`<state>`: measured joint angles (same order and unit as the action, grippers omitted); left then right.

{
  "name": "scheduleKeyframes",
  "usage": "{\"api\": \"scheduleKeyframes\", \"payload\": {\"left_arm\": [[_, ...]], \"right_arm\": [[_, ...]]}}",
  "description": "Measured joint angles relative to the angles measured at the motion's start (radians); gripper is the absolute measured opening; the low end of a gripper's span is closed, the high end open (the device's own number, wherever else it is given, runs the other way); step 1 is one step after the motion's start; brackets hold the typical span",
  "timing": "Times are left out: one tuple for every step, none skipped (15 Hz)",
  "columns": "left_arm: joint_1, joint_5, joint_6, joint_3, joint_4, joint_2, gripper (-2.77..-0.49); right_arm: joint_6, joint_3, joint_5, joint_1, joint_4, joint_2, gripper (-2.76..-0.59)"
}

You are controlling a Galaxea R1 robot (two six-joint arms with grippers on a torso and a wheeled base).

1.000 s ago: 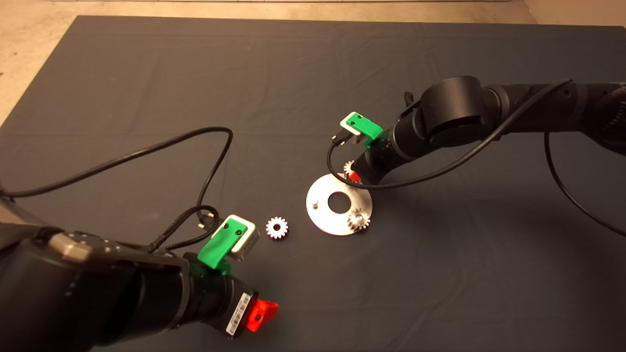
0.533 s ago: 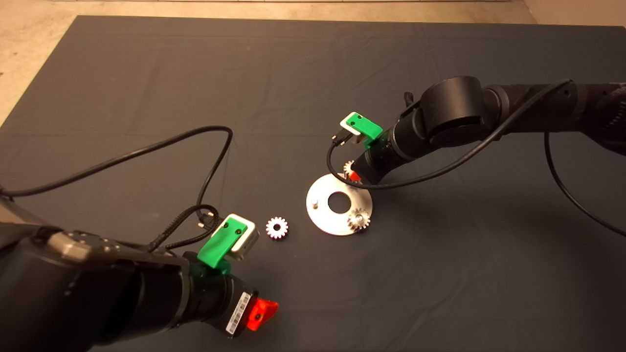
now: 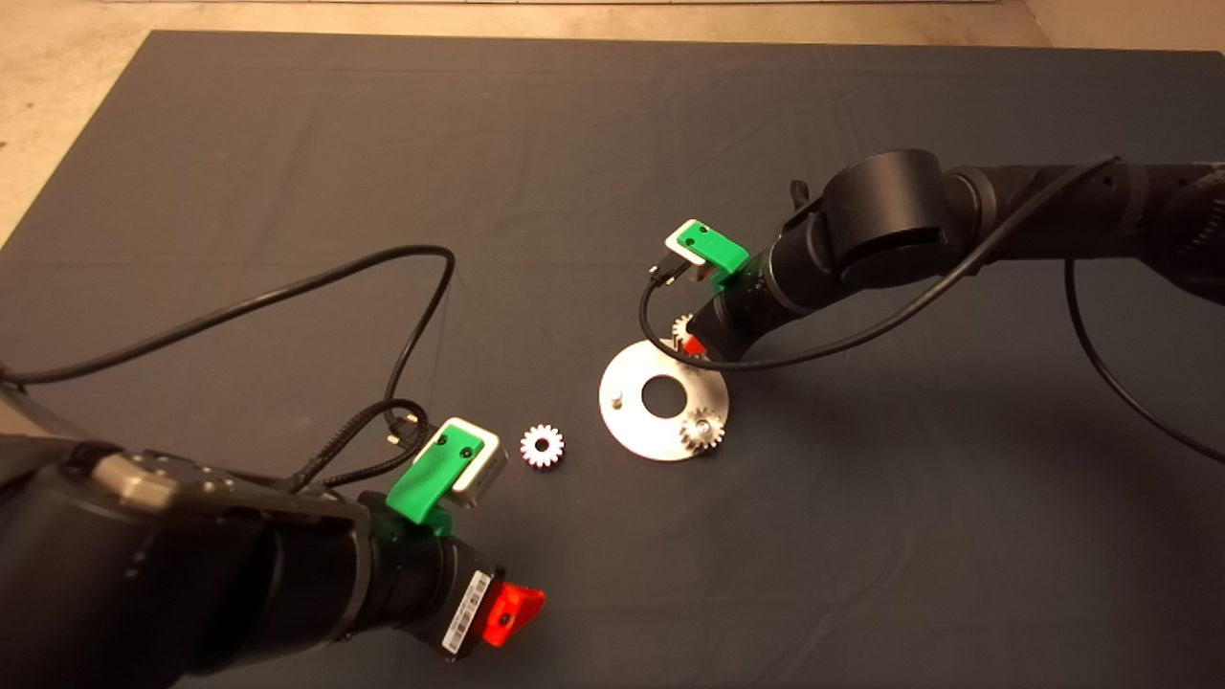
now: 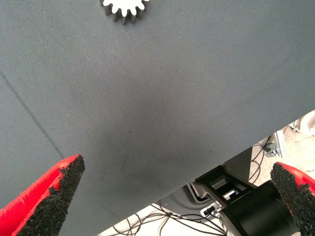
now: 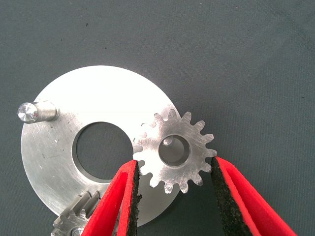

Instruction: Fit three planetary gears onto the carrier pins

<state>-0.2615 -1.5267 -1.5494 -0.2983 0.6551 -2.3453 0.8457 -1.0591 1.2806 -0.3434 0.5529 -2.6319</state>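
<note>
Gears sit in three places on the mat (image 3: 287, 144). Nearest the front edge, the left gripper (image 3: 512, 614) waits toward the front-left corner, its fingers (image 4: 54, 191) spread wide with nothing between them. Just beyond it a loose gear (image 3: 542, 446) lies flat on the mat, beside the plate (image 3: 632, 416). On the plate's near side a second gear (image 3: 701, 430) sits on a pin; a bare pin (image 5: 29, 112) stands on the side toward the loose gear. At the plate's far rim, the right gripper (image 5: 174, 196) has its pads against a third gear (image 5: 175, 151), holding it over another pin, visible through the bore.
</note>
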Motion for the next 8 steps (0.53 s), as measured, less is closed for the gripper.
{"api": "scheduleKeyframes", "payload": {"left_arm": [[0.000, 0.000, -0.002, 0.000, 0.000, 0.000, -0.51], [0.000, 0.000, -0.003, 0.000, 0.000, 0.000, -0.51], [0.000, 0.000, -0.003, 0.000, 0.000, 0.000, -0.51], [0.000, 0.000, -0.003, 0.000, 0.000, 0.000, -0.51], [0.000, 0.000, -0.003, 0.000, 0.000, 0.000, -0.51], [0.000, 0.000, -0.003, 0.000, 0.000, 0.000, -0.51], [0.000, 0.000, -0.003, 0.000, 0.000, 0.000, -0.51], [-0.001, 0.000, -0.003, 0.000, 0.000, 0.000, -0.51]], "right_arm": [[0.000, 0.001, 0.000, 0.003, 0.001, 0.000, -2.40], [0.000, 0.002, 0.001, 0.007, 0.001, 0.000, -2.40], [0.000, 0.003, 0.002, 0.013, 0.002, 0.000, -2.40], [0.000, 0.004, 0.005, 0.017, 0.002, 0.000, -2.40], [0.000, 0.006, 0.006, 0.018, 0.003, 0.000, -2.40], [0.000, 0.007, 0.007, 0.019, 0.005, 0.000, -2.40], [0.000, 0.008, 0.007, 0.019, 0.005, 0.000, -2.40], [0.000, 0.009, 0.007, 0.019, 0.005, 0.000, -2.40]]}}
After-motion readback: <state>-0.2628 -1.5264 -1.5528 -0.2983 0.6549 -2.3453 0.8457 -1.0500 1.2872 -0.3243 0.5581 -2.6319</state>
